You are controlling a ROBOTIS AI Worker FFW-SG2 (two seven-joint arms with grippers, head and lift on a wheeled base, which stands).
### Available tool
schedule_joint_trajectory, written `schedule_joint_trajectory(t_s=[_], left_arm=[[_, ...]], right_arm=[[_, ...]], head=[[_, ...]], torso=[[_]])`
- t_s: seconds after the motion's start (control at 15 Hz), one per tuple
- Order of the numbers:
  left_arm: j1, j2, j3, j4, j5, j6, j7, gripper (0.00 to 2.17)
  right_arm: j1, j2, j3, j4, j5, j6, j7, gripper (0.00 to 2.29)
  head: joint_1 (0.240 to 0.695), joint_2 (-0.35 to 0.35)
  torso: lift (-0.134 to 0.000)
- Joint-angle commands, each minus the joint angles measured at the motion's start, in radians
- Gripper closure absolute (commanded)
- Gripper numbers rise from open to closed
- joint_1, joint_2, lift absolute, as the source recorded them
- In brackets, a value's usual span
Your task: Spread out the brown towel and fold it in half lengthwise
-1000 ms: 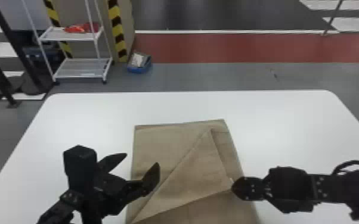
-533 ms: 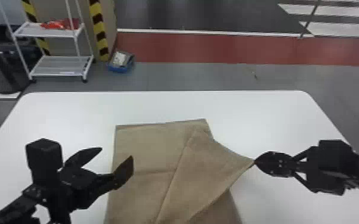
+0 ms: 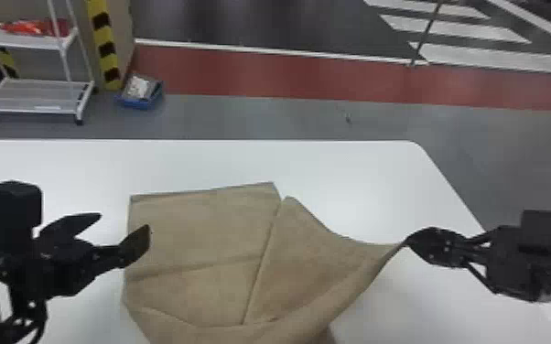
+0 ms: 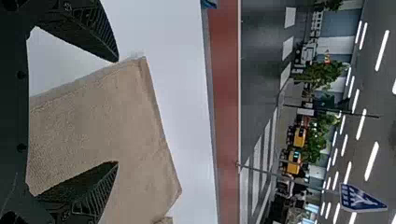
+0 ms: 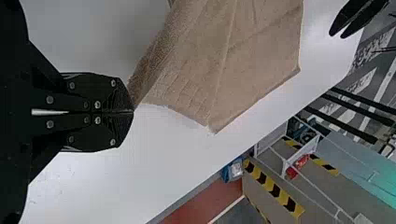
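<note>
The brown towel [image 3: 206,228] lies on the white table, its left part flat with creases, its right part lifted and drawn to a raised corner. That corner is pinched by my right gripper [image 3: 408,242], off to the towel's right. In the right wrist view the towel [image 5: 224,60] runs to the closed tips of my right gripper [image 5: 132,111]. My left gripper [image 3: 123,226] stands open by the towel's left edge, nothing between its fingers. In the left wrist view the towel [image 4: 102,121] spreads beyond my left gripper [image 4: 117,112], whose fingers are wide apart.
The white table [image 3: 334,183] has its far edge and rounded right corner in view. Beyond it on the floor are a white shelf rack [image 3: 36,96] with a red item and a blue bin [image 3: 139,98] near a striped post.
My right gripper has moved to the right with the towel's corner, unfolding the flap outward off the rest. The left gripper stays open near the left edge. The head view has shifted.
</note>
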Motion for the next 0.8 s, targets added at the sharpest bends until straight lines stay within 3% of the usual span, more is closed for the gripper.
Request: schedule_joint_trajectory(t_s=[0.0,0.33,0.73], left_arm=[[-0.111,-0.002,-0.015,0.082,-0.006,0.121,-0.002,0.13],[-0.305,-0.017,-0.061,0.249,-0.069,0.246,-0.022,0.21],[-0.463,-0.034,-0.089,0.506,-0.095,0.219,-0.018,0.21]], right_arm=[[0.023,0.02,-0.041,0.002,-0.001,-0.021,0.002,1.3],[0.055,0.05,-0.076,0.002,-0.001,-0.082,0.007,1.3],[0.068,0.062,-0.112,0.002,-0.018,-0.11,0.016,1.3]], head=[[0.695,-0.205],[0.695,-0.218],[0.695,-0.207]], torso=[[-0.125],[-0.125],[-0.125]])
